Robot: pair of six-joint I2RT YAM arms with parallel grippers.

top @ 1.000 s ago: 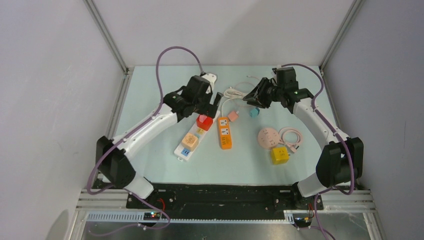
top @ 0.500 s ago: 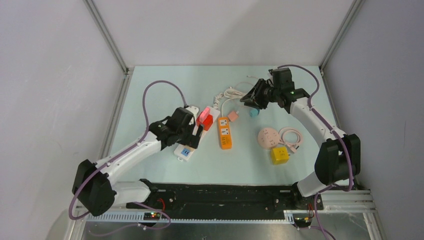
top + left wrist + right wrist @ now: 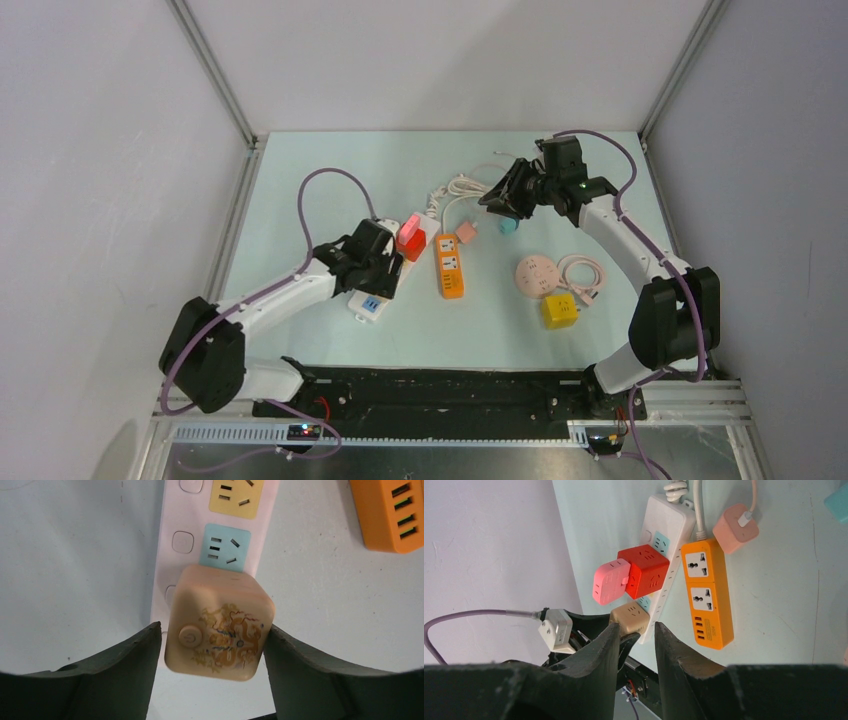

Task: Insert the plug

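Observation:
A tan cube plug with a dragon print (image 3: pixel 220 625) sits on the white power strip (image 3: pixel 172 510), just below a light blue socket (image 3: pixel 225 547). My left gripper (image 3: pixel 214 640) is closing round the cube, one finger at each side; it also shows in the top view (image 3: pixel 380 268). Further up the strip (image 3: pixel 674 517) stand a red cube (image 3: pixel 644 571) with a pink cube (image 3: pixel 610 581) joined to it. My right gripper (image 3: pixel 636 630) hovers above the table (image 3: pixel 497 200), its fingers a narrow gap apart and holding nothing.
An orange power strip (image 3: pixel 449 265) lies right of the white one, with a pink adapter on a cable (image 3: pixel 466 231) at its far end. A teal plug (image 3: pixel 508 225), a round pink socket hub (image 3: pixel 536 273), a yellow cube (image 3: pixel 559 310) and coiled cables (image 3: pixel 585 272) lie to the right.

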